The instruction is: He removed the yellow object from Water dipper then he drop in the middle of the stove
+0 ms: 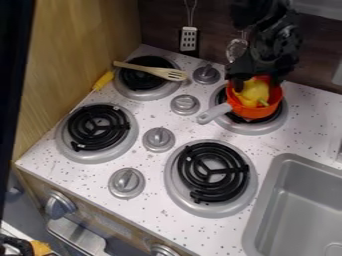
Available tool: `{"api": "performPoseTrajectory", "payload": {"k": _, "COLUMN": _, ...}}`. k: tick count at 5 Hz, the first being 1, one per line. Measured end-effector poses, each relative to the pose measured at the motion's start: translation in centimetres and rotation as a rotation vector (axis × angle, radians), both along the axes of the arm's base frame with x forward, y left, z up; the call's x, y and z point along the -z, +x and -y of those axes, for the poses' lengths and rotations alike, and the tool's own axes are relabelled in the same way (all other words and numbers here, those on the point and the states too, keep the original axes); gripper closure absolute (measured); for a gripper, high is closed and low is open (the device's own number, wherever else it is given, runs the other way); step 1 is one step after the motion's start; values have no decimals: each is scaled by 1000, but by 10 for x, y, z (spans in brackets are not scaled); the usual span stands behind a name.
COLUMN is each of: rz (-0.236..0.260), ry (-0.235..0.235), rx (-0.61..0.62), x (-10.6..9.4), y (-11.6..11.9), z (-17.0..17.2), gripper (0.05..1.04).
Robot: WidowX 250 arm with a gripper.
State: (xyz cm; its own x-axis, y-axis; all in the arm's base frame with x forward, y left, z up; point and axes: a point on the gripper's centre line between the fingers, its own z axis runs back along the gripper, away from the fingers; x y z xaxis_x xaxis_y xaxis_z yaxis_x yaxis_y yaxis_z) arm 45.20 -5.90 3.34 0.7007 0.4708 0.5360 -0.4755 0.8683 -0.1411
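- In the camera view, I have the gripper [255, 84] at the upper right, right over the orange pot [272, 106]; from here I can't tell whether it is open, closed or gripping anything.
- The yellow object [253, 93] I'm after is in that pot, below the gripper, with a small greenish bit at its lower right.
- The pot sits on the far right burner [248, 128], its grey handle [214, 114] angled toward the lower left.
- On my far left burner [141, 93], a wooden utensil [150, 71] lies slantwise across the coil; a yellow-handled tool [103, 80] is just beside that burner.
- I see grey knobs [159, 139] between the burners, a slotted spatula [189, 39] hanging at the back wall, and the sink [304, 200] at the lower right.
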Motion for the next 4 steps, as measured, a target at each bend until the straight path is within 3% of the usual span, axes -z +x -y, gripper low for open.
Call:
{"api": "performPoseTrajectory", "payload": {"k": 1, "rz": -42, "ry": 5, "rx": 10, "x": 7, "y": 1, "z": 1, "gripper": 91}}
{"api": "performPoseTrajectory", "payload": {"k": 3, "rz": -45, "ry": -25, "rx": 1, "x": 8, "y": -1, "z": 4, "gripper": 91}}
{"api": "performPoseTrajectory", "payload": {"k": 4, "rz": -44, "ry": -15, "rx": -8, "x": 13, "y": -1, "z": 2, "gripper": 131}}
